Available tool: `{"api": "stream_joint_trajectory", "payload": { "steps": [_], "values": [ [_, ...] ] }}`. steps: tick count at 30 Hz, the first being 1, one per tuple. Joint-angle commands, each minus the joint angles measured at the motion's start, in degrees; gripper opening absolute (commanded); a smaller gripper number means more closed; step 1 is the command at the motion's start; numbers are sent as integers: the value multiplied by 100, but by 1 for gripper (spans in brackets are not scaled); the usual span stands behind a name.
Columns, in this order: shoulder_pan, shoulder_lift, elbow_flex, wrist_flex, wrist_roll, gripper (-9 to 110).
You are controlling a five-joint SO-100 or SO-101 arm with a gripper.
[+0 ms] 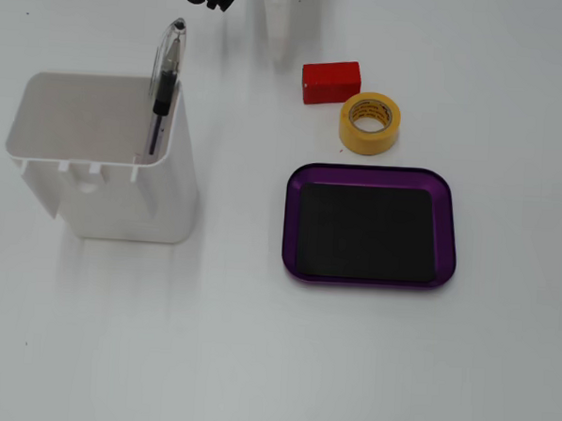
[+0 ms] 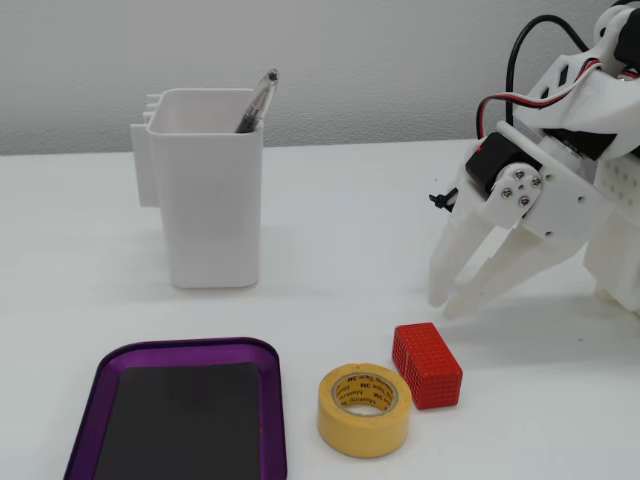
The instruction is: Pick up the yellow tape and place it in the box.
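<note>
The yellow tape (image 1: 370, 123) (image 2: 365, 410) lies flat on the white table, its tan printed core facing up. It sits just beyond the middle of one long side of the box (image 1: 291, 220) (image 2: 180, 346), a shallow purple tray with a bare black floor. My gripper (image 2: 445, 306) hangs over the table behind the tape and a red block, tips pointing down and close together, holding nothing. In a fixed view it enters from the top edge (image 1: 277, 64), beyond the block.
A red block (image 1: 331, 82) (image 2: 428, 365) stands right beside the tape, between it and my gripper. A tall white container (image 1: 105, 154) (image 2: 205, 200) holding a pen (image 1: 168, 73) (image 2: 256, 100) stands across the table from the tape.
</note>
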Motion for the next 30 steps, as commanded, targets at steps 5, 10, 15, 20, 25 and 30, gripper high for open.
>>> {"api": "stream_joint_trajectory", "payload": {
  "steps": [5, 10, 15, 20, 25, 30],
  "values": [
    [-35, 545, 9, -70, 26, 0],
    [-35, 545, 9, -70, 26, 0],
    [-35, 545, 9, -70, 26, 0],
    [-9, 545, 18, -70, -44, 0],
    [35, 536, -9, -70, -220, 0],
    [44, 457, -431, -272, -923, 0]
  ]
}}
